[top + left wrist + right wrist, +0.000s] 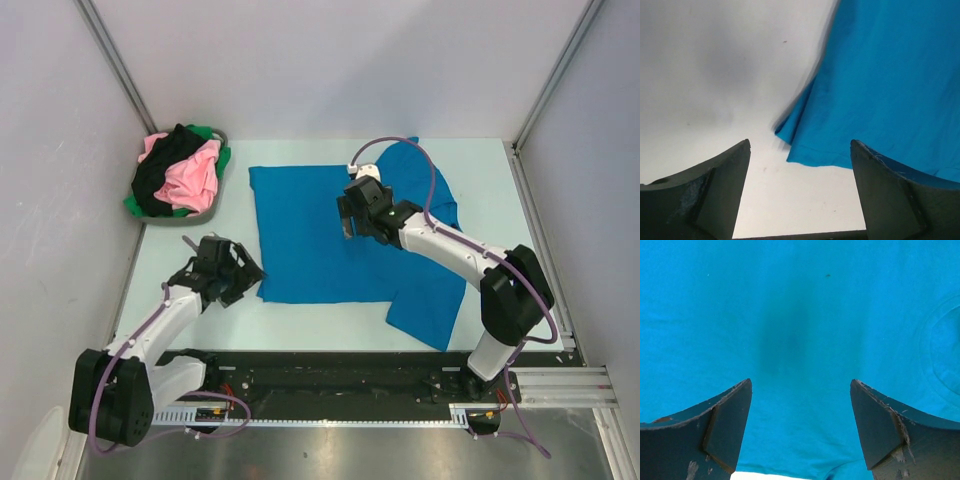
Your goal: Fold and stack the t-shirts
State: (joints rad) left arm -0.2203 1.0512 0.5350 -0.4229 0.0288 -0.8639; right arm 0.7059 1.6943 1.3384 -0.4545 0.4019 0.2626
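Note:
A bright blue t-shirt (310, 240) lies spread on the white table, one sleeve trailing toward the near right. My left gripper (250, 275) sits low by the shirt's near left corner. In its wrist view the gripper (800, 150) is open, and the shirt's corner (880, 90) lies just ahead with only bare table between the fingers. My right gripper (348, 220) hovers over the middle of the shirt. Seen from the right wrist, that gripper (800, 390) is open over flat blue cloth (800, 315) and holds nothing. Pink (195, 175), black (160, 178) and green (223, 156) t-shirts lie heaped at the back left.
A round grey basket (200, 215) at the back left corner holds the heaped shirts. Grey walls close in the table on the left, back and right. A black rail (340, 375) runs along the near edge between the arm bases.

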